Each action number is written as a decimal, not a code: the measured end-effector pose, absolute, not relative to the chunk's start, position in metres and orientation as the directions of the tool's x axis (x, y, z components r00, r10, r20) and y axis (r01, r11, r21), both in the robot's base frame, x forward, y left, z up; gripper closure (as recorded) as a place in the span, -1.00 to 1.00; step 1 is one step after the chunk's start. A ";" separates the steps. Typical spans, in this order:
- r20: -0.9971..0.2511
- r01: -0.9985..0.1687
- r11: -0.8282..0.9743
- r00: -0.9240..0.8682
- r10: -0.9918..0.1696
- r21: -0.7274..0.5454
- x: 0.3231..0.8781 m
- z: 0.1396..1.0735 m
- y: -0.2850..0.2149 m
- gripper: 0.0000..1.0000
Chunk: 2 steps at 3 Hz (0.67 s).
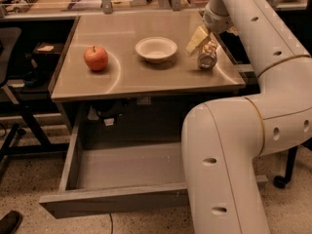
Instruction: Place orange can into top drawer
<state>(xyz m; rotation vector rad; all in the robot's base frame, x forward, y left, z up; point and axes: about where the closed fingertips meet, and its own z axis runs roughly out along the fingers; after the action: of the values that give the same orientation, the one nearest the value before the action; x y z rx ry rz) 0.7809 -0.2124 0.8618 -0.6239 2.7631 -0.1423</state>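
The orange can [207, 56] lies on its side on the table top [126, 77] near its right edge, with a mottled label and a silver end showing. My gripper [198, 39] hangs just above and to the left of the can, close to its top; the arm comes down to it from the upper right. The top drawer [117, 203] is pulled open below the table, wide and grey, and its inside shows nothing lying in it. My arm's lower link covers the drawer's right part.
A red apple [96, 58] sits on the left of the table top. A white bowl [156, 48] sits in the middle, left of the can. A dark chair [14, 82] stands to the left. My arm's big white link [224, 169] fills the lower right.
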 end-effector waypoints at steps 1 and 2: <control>-0.270 -0.407 0.896 -0.856 -0.442 -0.175 0.789 0.857 -0.206 -1.00; -0.257 -0.417 0.891 -0.854 -0.452 -0.180 0.793 0.848 -0.203 -1.00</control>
<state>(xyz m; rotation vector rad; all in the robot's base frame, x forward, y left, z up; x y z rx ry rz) 0.7927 -0.2028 0.8480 -0.6503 2.7646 -0.1687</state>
